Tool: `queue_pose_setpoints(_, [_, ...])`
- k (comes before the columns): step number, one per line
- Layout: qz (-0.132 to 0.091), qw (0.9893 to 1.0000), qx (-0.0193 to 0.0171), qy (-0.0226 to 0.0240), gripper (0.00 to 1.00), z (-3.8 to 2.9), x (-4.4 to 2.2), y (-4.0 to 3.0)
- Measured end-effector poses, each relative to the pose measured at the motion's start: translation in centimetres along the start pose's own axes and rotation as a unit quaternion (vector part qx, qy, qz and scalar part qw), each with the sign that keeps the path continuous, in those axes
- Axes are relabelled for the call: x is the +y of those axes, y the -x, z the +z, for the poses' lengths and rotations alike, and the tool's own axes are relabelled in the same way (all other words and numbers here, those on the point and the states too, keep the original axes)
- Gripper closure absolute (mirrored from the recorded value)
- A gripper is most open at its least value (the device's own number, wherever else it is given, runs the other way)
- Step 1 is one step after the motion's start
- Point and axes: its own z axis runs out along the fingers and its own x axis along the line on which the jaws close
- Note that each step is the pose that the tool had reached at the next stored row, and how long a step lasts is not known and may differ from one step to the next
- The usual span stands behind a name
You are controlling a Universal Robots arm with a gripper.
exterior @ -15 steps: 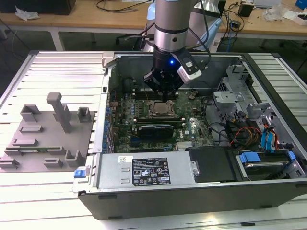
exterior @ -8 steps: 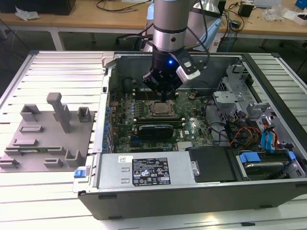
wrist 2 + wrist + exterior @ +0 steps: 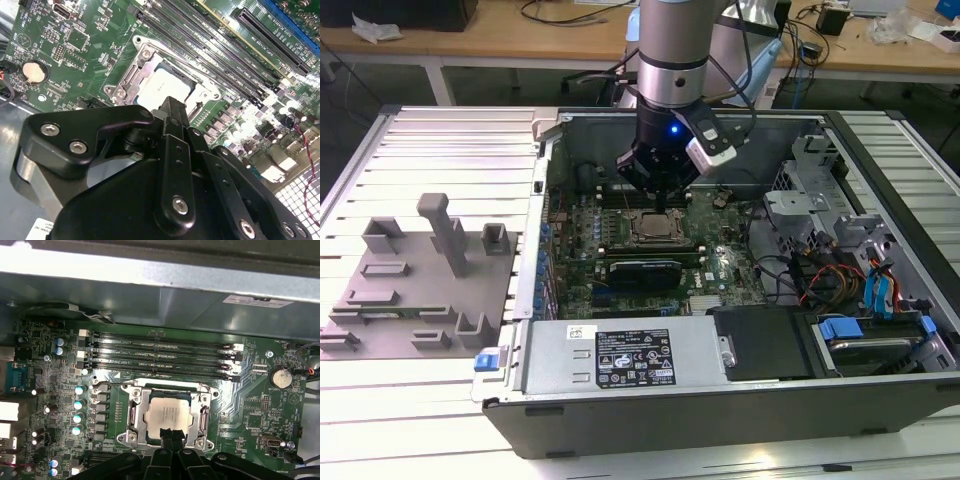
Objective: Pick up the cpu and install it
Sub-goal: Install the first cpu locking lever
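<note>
1. The cpu lies flat in the motherboard socket with its silvery top up. It sits square inside the metal frame, seated and not held.
2. The gripper hangs over the socket. Its fingertips are pressed together with nothing between them, just over one edge of the chip (I cannot tell whether they touch it).
3. In the exterior view the gripper points down into the open computer case, right above the cpu.
4. Memory slots run alongside the socket on the green motherboard. A coin battery sits apart from the socket on the same board.
5. Outside the case, at the exterior view's left, a grey fixture plate rests on the slatted table — well apart from the arm.
</note>
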Motion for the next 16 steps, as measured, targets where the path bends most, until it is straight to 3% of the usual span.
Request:
queue_pose_setpoints(10, [0.0,1.0,0.0,0.0001,0.89,-0.01,0.05,-0.59])
queue_pose_setpoints(16, [0.0,1.0,0.0,0.0,0.89,-0.04,0.17,-1.94])
